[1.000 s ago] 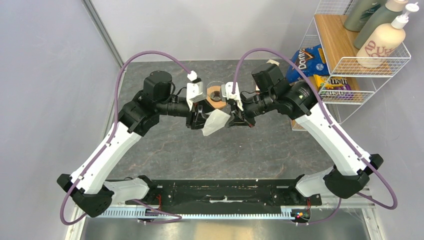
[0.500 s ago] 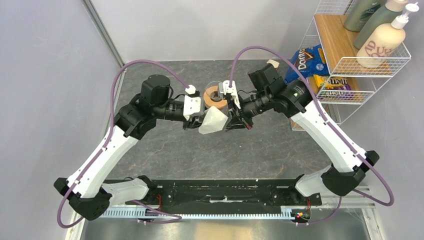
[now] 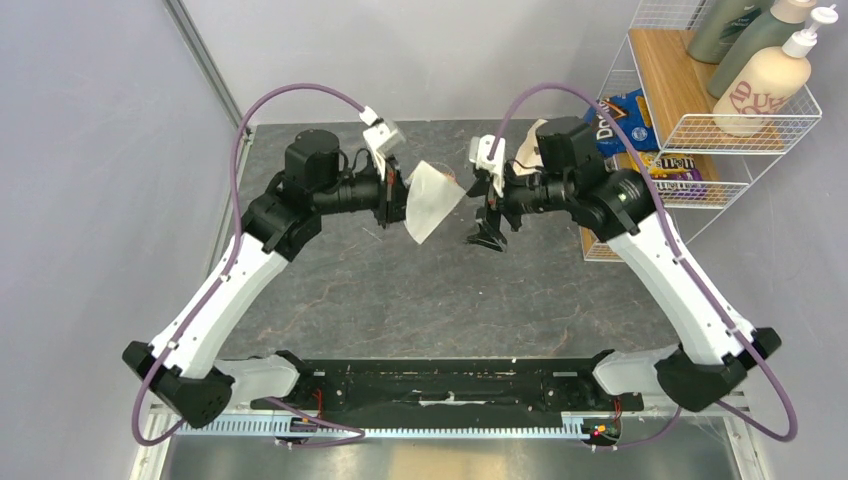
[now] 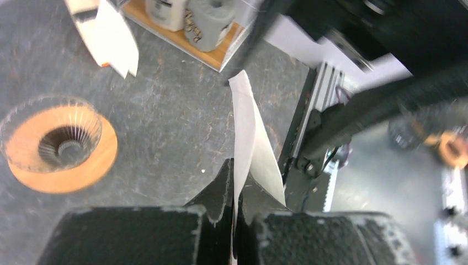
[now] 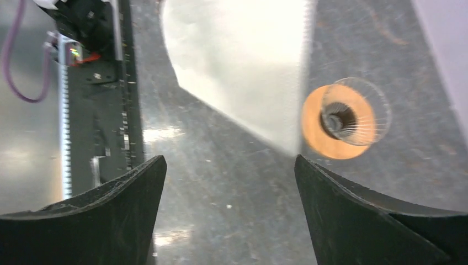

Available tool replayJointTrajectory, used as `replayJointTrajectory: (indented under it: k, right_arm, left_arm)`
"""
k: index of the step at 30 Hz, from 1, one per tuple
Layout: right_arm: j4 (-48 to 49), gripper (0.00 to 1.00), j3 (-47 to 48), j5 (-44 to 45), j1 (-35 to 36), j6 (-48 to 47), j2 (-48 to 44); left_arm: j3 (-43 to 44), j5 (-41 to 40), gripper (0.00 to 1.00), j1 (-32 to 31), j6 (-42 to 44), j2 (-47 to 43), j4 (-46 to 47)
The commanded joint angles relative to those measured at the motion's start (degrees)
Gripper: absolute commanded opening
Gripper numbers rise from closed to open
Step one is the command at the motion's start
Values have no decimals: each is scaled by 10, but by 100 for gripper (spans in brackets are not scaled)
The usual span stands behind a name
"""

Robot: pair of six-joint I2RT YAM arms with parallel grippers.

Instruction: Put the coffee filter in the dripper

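Observation:
The coffee filter (image 3: 430, 200) is a flat white paper fan held on edge above the table. My left gripper (image 3: 398, 197) is shut on its left rim; in the left wrist view the paper (image 4: 246, 127) stands up from between the closed jaws (image 4: 238, 168). My right gripper (image 3: 488, 220) hangs open just right of the filter, apart from it, with nothing between its fingers (image 5: 229, 160). The dripper (image 4: 58, 146), clear glass with an orange wooden ring, stands on the table behind the filter (image 5: 243, 66). From the right wrist the dripper (image 5: 342, 121) shows past the paper's edge.
A wire rack (image 3: 720, 90) with bottles stands at the back right, with a Doritos bag (image 3: 625, 115) and an M&M's bag (image 3: 670, 170) under it. More white paper (image 4: 107, 36) lies near the rack. A black rail (image 3: 450, 385) runs along the near edge.
The right gripper let go of the filter, opened wide and moved toward the back. The left gripper shut on the filter and carried it toward the back.

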Motion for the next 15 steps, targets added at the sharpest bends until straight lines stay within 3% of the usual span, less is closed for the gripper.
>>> replayJointTrajectory:
  k: [1,7,15]
  right_arm:
    - [101,96,-54,78,4,-101,-56]
    - [150,97,-70,129,4,-182,-52]
    - [143,96,-75,95,3,-234,-45]
  left_arm:
    - [57,-37,2,30,-235,56,9]
    - [68,10,2,31,-265,73,-2]
    - [58,53,2,30,-273,68,-1]
